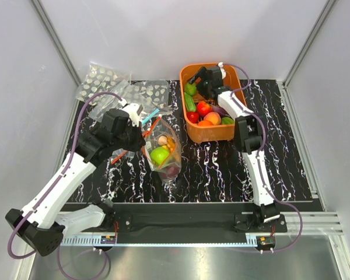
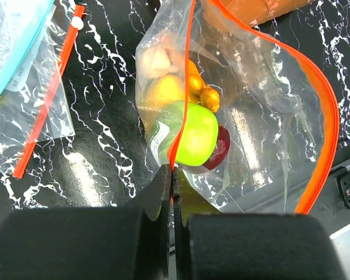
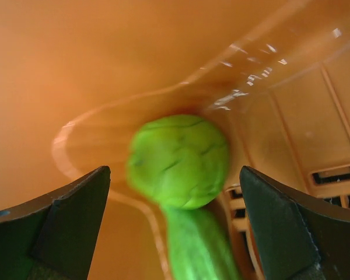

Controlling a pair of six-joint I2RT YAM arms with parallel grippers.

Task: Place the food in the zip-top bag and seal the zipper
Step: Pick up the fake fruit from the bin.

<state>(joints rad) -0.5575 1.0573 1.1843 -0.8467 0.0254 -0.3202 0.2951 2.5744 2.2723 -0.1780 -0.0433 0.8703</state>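
Note:
The clear zip-top bag [image 1: 164,156] lies mid-table holding a green apple [image 2: 193,136], yellow pieces and a dark red piece. My left gripper [image 2: 174,173] is shut on the red-orange zipper [image 2: 325,111] at one side of the bag's mouth, which gapes open. The left gripper [image 1: 143,134] sits just left of the bag. The rest of the food [image 1: 205,108] lies in the orange basket [image 1: 236,132]. My right gripper [image 3: 175,175] is down in the basket's back left corner, open, its fingers either side of a round green piece [image 3: 178,158]. A green cucumber [image 3: 196,248] lies below that piece.
Bags dotted with white spots [image 1: 100,81] lie at the back left. A blue-stripped bag [image 2: 14,52] and another red-orange strip [image 2: 46,102] lie left of the held bag. Grey walls close in the marbled black table [image 1: 221,175] on three sides.

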